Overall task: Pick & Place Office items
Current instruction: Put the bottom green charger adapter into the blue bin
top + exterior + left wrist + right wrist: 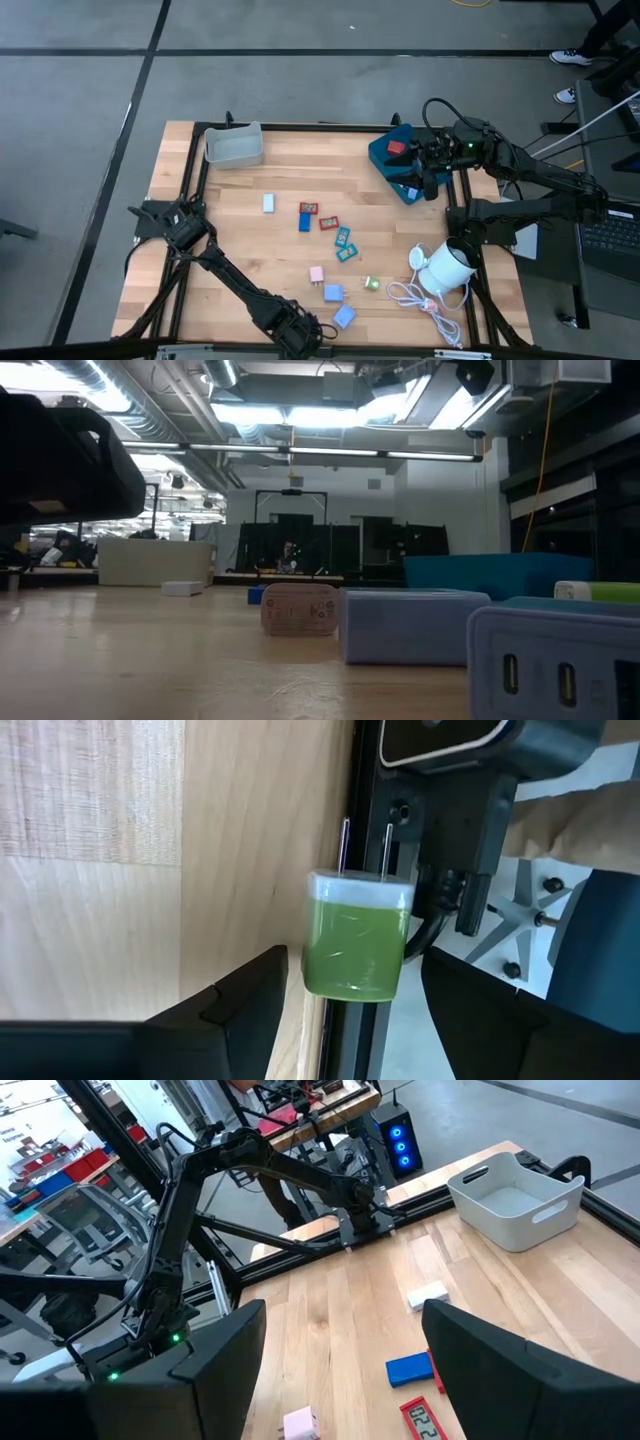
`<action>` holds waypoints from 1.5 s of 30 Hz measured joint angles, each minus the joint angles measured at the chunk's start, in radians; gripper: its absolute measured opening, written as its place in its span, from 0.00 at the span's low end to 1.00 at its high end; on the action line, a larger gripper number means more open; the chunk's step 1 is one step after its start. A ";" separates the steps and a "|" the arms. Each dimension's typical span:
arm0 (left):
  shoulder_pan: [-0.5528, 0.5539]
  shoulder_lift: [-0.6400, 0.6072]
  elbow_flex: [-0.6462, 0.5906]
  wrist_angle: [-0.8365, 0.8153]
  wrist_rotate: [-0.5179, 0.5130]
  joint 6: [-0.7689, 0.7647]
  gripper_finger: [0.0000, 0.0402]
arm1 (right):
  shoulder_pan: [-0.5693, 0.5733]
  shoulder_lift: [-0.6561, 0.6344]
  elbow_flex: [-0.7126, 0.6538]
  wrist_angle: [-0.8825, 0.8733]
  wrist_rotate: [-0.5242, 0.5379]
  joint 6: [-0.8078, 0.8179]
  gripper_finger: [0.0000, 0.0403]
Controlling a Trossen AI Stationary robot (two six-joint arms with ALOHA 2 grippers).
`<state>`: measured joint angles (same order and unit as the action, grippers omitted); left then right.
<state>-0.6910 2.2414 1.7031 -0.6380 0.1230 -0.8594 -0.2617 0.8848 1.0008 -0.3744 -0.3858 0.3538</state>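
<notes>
The wooden table (260, 180) fills the lower middle of the high view, and the places below are clock directions on it. The blue tray (392, 165) sits at two o'clock with a red piece (396, 147) inside, and the right gripper (428, 172) hangs over the tray's near edge. Its fingers (490, 1370) stand wide apart with nothing between them. At eleven o'clock lies the grey tray (235, 146). A white round object (447, 268) with a coiled white cable (415, 297) rests at four o'clock.

The left gripper (300, 335) is at six o'clock, at the table's near edge. Its wrist view shows a green plug block (357, 945) with two metal prongs between its fingers (250, 1010); the fingers stand just beside the block's sides, and whether they touch it I cannot tell.

The remaining office items (320, 235) are scattered around the centre: a light blue piece (269, 204), a dark blue piece (304, 222), red pieces (328, 223), teal pieces (343, 238), a pink piece (316, 274), and two purple pieces (344, 317) near six o'clock.
</notes>
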 joint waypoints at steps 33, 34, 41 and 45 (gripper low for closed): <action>0.060 -0.001 -0.002 0.021 -0.009 0.081 0.54 | 0.000 0.000 0.000 0.000 0.004 0.000 0.69; 0.062 -0.001 -0.002 0.023 -0.009 0.084 0.54 | 0.000 0.000 0.000 0.000 0.003 -0.002 0.69; 0.089 -0.001 -0.002 0.038 -0.013 0.145 0.54 | 0.000 0.000 0.000 0.000 0.003 -0.003 0.69; 0.098 -0.001 -0.003 0.037 -0.014 0.191 0.54 | 0.000 0.000 0.000 0.000 0.003 -0.003 0.69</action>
<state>-0.5935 2.2406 1.7004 -0.6006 0.1093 -0.6685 -0.2616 0.8848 1.0008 -0.3744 -0.3824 0.3508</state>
